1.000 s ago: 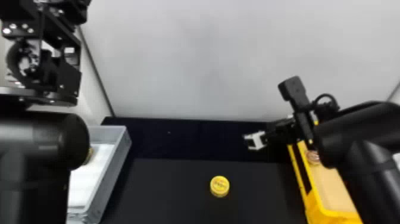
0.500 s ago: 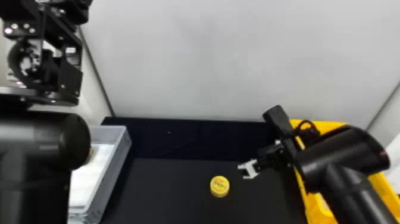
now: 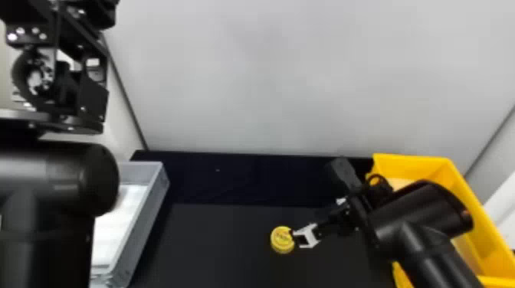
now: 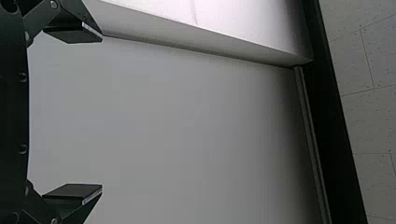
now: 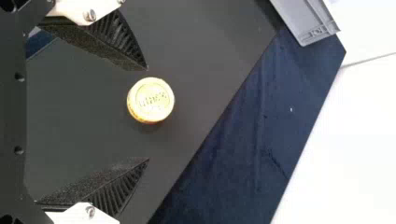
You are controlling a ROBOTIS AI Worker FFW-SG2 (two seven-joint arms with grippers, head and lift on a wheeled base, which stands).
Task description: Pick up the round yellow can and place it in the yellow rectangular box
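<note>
The round yellow can (image 3: 282, 240) stands on the black mat in the head view, and the tips of my right gripper (image 3: 294, 238) are at its right edge. In the right wrist view the can (image 5: 151, 100) shows its lid between the spread fingertips of my right gripper (image 5: 148, 115), nearer the upper finger; no grip is closed on it. The yellow rectangular box (image 3: 421, 165) is at the right, partly hidden behind the right arm. My left arm (image 3: 57, 168) is parked at the left; in the left wrist view its gripper (image 4: 102, 112) is open and holds nothing.
A grey tray (image 3: 147, 218) with a white bottom lies at the left, partly behind the left arm. A pale wall (image 3: 287, 76) rises behind the dark table. The right forearm crosses over the yellow box's near side.
My right gripper has moved left and nearer the robot, from beside the yellow box to the can. More of the box now shows. The can and left arm have stayed put.
</note>
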